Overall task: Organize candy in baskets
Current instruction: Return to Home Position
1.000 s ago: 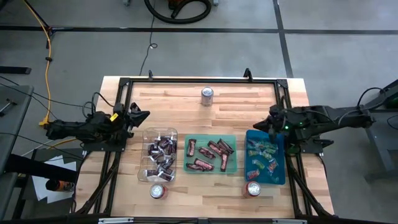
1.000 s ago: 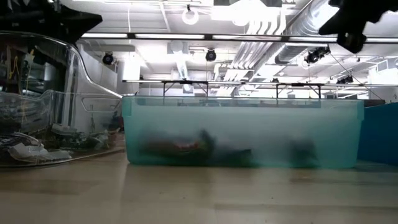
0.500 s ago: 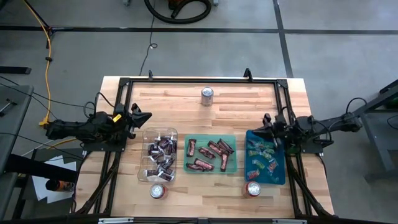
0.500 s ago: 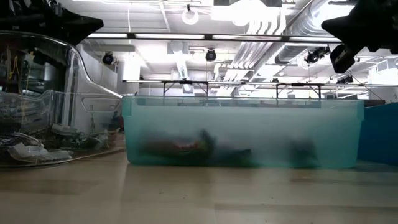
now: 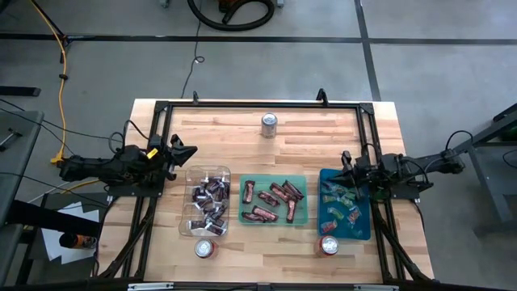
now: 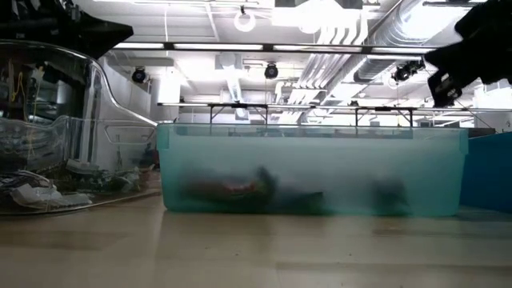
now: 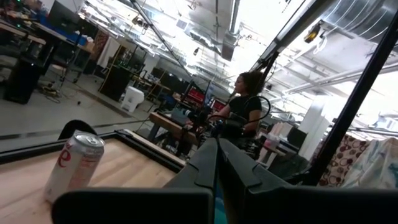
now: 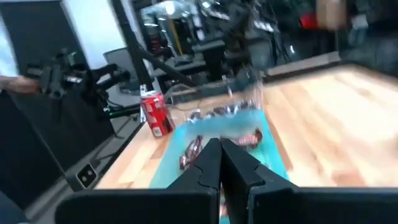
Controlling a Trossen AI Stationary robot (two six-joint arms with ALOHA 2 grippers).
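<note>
**Candy sorted into three baskets, both arms at the table sides**

You've got dark-and-silver wrapped candy (image 5: 208, 200) in the clear plastic basket (image 5: 182, 218). The maroon-brown bars (image 5: 271, 198) are in the translucent green basket (image 5: 299, 217), and the green-and-pink sweets (image 5: 341, 198) are in the solid teal-blue basket (image 5: 363, 226). The baskets sit side by side in a row on the wooden table (image 5: 315, 133).

Left end effector (image 5: 187, 150): fingers pressed together, empty, just off the clear basket's corner. Right end effector (image 5: 346, 164): pinched closed, empty, over the blue basket's edge.

A silver drink can (image 5: 269, 124) stands well apart from the row.
</note>
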